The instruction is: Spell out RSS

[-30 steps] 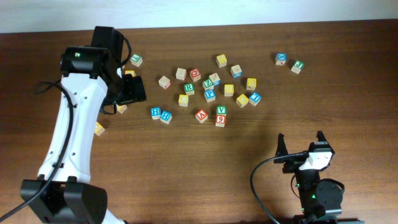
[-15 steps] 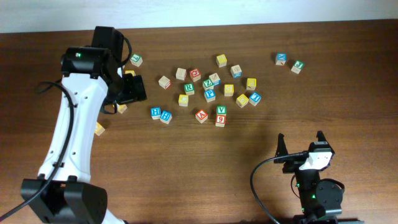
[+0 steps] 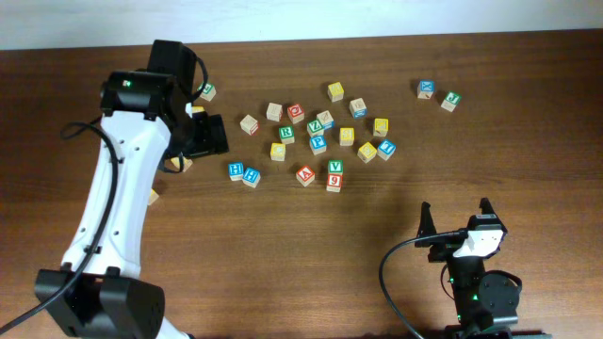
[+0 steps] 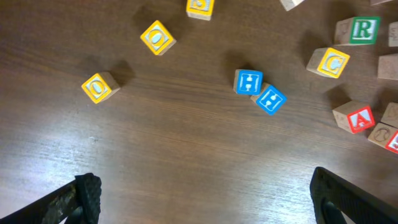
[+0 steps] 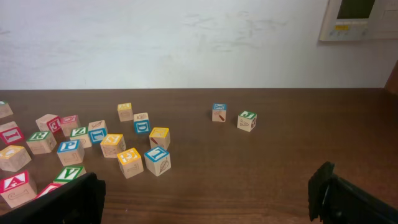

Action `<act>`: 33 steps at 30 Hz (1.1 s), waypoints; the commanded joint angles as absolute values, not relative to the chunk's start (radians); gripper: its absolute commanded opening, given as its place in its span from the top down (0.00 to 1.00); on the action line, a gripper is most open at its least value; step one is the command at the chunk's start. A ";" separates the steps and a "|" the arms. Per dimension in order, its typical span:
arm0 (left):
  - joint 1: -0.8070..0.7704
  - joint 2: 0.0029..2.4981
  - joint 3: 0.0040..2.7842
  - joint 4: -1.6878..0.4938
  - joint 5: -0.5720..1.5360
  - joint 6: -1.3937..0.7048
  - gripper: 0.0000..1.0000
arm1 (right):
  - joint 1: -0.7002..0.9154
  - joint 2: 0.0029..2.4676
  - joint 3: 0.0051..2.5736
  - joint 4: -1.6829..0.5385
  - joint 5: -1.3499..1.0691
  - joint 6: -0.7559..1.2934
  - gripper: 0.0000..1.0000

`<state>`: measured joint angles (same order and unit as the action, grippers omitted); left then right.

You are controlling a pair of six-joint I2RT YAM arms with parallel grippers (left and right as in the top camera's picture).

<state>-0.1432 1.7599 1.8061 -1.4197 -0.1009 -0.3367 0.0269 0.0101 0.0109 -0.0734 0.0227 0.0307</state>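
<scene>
On the table, overhead: the green R cube sits at the left of the loose cluster. One yellow cube lies just beside it, and more yellow cubes lie to its right (letters unreadable, can't tell which are S). The left arm is well left of the R cube. The right arm is well apart from it, right jaws apart.

Left wrist: R cube, with a yellow C cube just beside it; left jaws wide apart, empty.

Right wrist: R cube far left in the cluster; right jaws apart, empty.

Wooden R cube, matt wood-grain table
</scene>
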 commanded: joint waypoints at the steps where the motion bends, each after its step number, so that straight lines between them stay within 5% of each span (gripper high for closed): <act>1: -0.149 1.773 1.788 -1.407 -0.091 -0.342 0.01 | 0.031 0.004 0.006 -0.080 0.035 0.042 0.02; 33: -0.203 1.837 1.699 -1.361 0.012 -0.259 0.01 | 0.031 0.004 0.006 -0.080 0.035 0.042 0.02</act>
<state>-0.1898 1.8275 1.7069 -1.3643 -0.0029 -0.2749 0.0269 0.0101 0.0109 -0.0734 0.0227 0.0311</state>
